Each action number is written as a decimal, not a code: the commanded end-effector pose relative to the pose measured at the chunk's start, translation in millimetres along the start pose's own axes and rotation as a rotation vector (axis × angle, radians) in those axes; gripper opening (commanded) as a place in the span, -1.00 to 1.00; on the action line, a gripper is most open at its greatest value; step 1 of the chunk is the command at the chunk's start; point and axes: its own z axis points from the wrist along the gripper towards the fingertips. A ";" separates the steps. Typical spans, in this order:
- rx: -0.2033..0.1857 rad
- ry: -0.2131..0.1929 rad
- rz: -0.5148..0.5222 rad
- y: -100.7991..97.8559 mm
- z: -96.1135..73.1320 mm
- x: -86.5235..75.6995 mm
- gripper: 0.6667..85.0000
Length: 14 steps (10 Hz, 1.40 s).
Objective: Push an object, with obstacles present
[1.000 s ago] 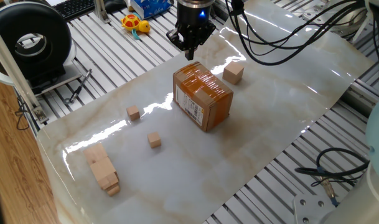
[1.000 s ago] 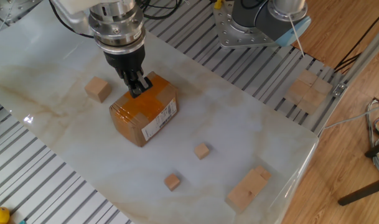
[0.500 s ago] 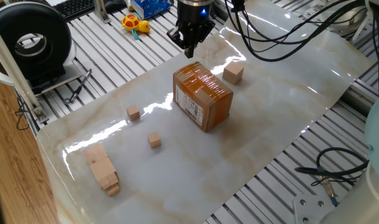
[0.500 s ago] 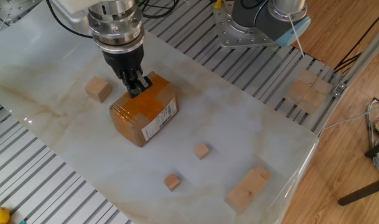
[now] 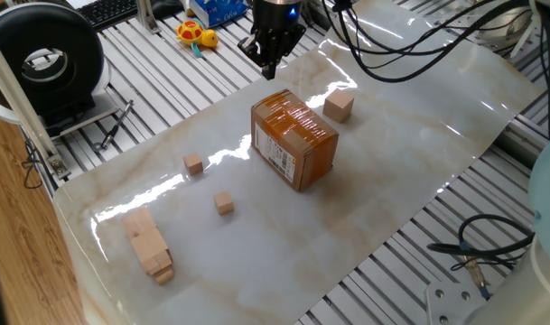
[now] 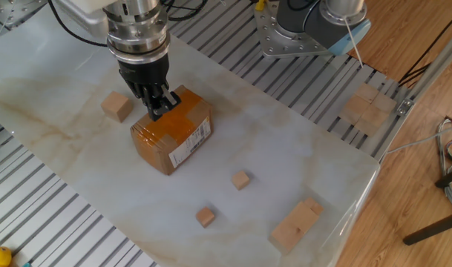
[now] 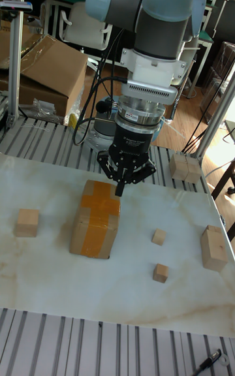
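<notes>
Two small light-tan wooden cubes lie on the marble sheet, one (image 5: 194,163) and another (image 5: 224,203); which of them is the object I cannot tell. The orange-brown cardboard box (image 5: 293,140) (image 6: 171,130) (image 7: 96,219) stands mid-table. My gripper (image 5: 267,70) (image 6: 156,113) (image 7: 120,190) hangs shut and holding nothing, just above the box's far top edge, well away from both small cubes. A bigger tan cube (image 5: 339,107) (image 6: 116,106) sits beside the box. Stacked long wooden blocks (image 5: 148,244) (image 6: 296,223) lie near one corner of the sheet.
The marble sheet (image 5: 410,153) rests on a slatted metal table. More wooden blocks (image 6: 367,107) sit off the sheet by the arm's base. A black round device (image 5: 49,59), a toy (image 5: 195,34) and cables (image 5: 491,244) lie around the edges.
My gripper has drifted a little away from the box's top, toward the far edge of the sheet. The box and all the blocks have stayed put.
</notes>
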 end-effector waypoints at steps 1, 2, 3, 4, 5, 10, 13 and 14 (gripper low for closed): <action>0.015 0.018 -0.026 0.8 -3.1 3.3 -0.98; 0.024 0.019 -0.039 -1.8 -3.2 3.9 -0.98; 0.019 0.010 -0.048 -0.4 -2.0 0.6 -0.98; 0.012 -0.006 -0.053 1.1 -1.6 -3.9 -0.98; 0.009 -0.009 -0.052 1.2 -1.0 -5.1 -0.98; -0.032 -0.032 -0.011 11.9 -0.9 -10.6 -0.98; -0.037 -0.036 -0.009 10.7 0.4 -10.6 -0.98; -0.037 -0.024 -0.007 10.5 0.5 -7.4 -0.98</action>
